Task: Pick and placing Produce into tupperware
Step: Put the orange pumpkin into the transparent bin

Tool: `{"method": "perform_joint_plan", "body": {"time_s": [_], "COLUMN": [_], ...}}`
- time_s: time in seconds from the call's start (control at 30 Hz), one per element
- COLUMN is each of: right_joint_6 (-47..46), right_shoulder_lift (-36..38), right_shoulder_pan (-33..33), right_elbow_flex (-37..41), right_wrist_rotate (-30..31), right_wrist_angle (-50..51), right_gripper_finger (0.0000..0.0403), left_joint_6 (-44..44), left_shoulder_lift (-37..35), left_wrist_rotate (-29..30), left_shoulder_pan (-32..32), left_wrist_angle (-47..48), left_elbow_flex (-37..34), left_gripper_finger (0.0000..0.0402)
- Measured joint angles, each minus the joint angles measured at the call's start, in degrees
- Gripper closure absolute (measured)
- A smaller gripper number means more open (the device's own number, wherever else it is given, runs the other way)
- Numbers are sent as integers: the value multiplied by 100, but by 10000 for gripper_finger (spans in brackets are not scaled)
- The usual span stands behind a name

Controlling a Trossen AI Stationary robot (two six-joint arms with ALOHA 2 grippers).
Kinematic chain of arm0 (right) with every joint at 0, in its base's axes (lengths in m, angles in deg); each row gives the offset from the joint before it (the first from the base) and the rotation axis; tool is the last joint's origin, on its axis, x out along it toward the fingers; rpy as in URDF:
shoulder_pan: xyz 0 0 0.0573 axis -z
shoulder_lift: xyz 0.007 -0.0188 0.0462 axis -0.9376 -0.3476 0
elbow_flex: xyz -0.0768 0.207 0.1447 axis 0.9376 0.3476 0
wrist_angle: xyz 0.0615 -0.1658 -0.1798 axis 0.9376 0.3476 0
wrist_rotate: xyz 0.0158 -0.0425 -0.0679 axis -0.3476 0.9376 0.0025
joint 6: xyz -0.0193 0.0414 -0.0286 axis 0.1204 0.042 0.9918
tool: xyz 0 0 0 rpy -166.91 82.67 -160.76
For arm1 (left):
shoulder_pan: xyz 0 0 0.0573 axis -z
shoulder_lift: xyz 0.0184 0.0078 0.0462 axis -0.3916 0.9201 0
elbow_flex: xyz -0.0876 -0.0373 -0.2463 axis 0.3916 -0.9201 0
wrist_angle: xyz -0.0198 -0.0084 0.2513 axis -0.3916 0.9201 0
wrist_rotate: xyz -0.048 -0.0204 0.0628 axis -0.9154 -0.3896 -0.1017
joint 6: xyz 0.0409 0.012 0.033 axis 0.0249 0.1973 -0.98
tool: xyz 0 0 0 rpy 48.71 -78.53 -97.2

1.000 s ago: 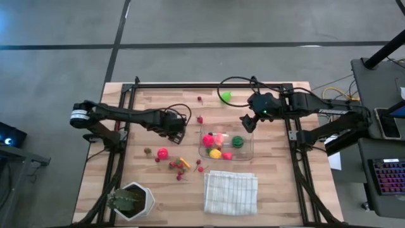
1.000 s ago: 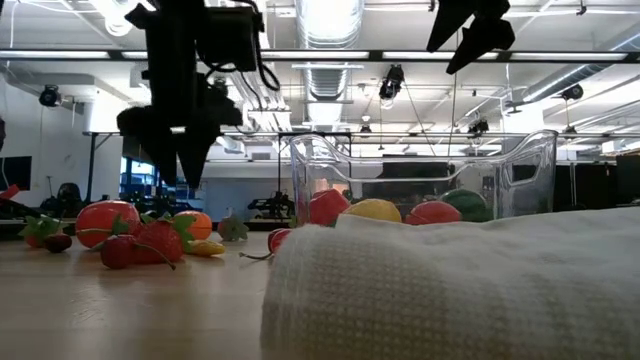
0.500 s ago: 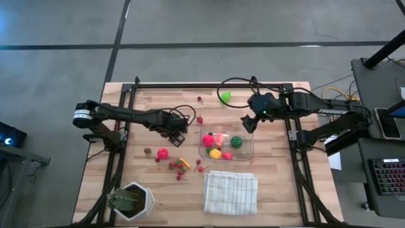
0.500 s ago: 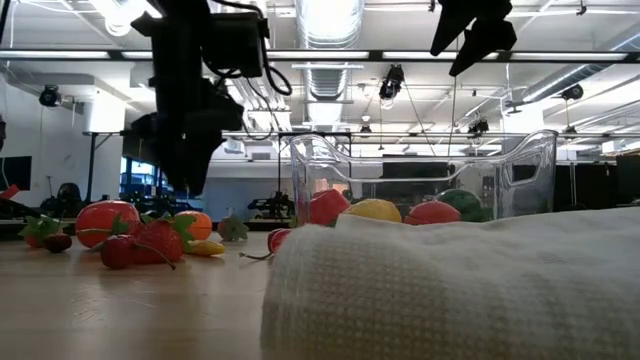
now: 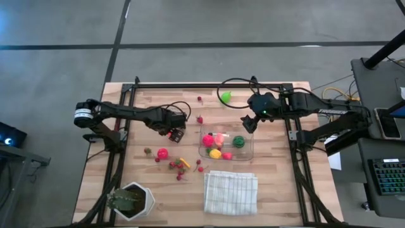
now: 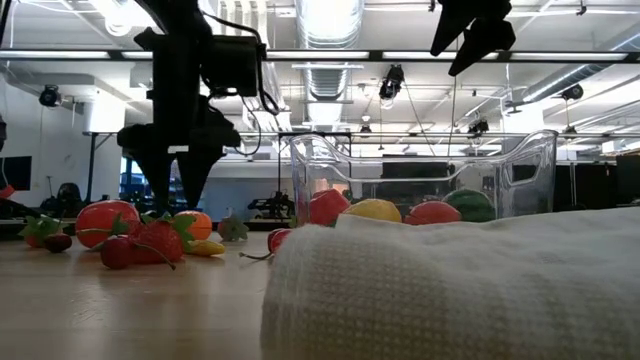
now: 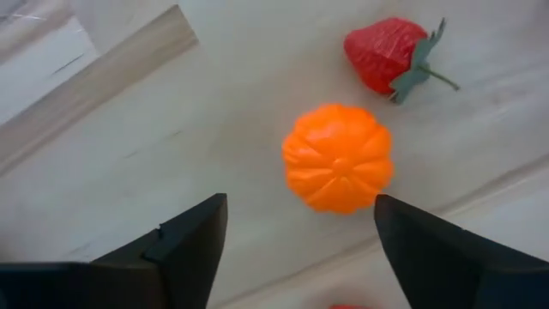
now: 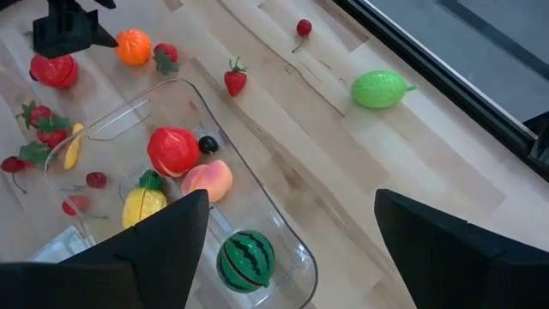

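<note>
Two grippers are working over the wooden table [image 5: 278,183]. Left gripper [image 5: 176,132] is hanging low over the middle of the table, toward the left edge from the tupperware, fingers [image 7: 184,236] standing apart with nothing between them. Directly under it an orange pumpkin-shaped toy [image 7: 338,168] is lying on the wood, flanked by the fingers but not touched, with a red strawberry [image 7: 388,54] just beside it. Right gripper [image 5: 247,123] is hovering off the tupperware's far right corner, clear of the rim, fingers [image 8: 163,236] spread and carrying nothing.

Tupperware [image 5: 249,152] is sitting at the table's centre, upright, holding a bright pink fruit [image 5: 208,140], a peach-coloured piece [image 8: 209,181], a yellow piece [image 5: 216,153], a striped dark green ball [image 5: 238,141] and a small dark berry [image 8: 207,144].

Loose produce is lying left of the container: a pink ball [image 5: 162,152], a cluster of small red berries [image 5: 177,168]. A green lime-like fruit [image 5: 225,96] is resting near the far edge. A folded white cloth [image 5: 231,192] is lying by the near edge, a potted plant [image 5: 130,201] at the near left corner.
</note>
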State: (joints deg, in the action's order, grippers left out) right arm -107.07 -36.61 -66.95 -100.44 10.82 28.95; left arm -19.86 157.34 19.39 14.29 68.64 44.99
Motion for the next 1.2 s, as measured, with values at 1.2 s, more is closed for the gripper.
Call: {"method": "perform_joint_plan", "body": {"time_s": [1.2], "right_joint_6": [-131], "right_shoulder_lift": [0], "right_shoulder_pan": [10], "right_elbow_flex": [39], "right_wrist_rotate": [0], "right_wrist_angle": [-14], "right_gripper_finger": [81], "left_joint_6": [-475], "left_shoulder_lift": [463], "left_wrist_rotate": [-169], "left_shoulder_pan": [-115], "left_wrist_angle": [-1637], "left_elbow_flex": [-718], "left_gripper_finger": [129]}}
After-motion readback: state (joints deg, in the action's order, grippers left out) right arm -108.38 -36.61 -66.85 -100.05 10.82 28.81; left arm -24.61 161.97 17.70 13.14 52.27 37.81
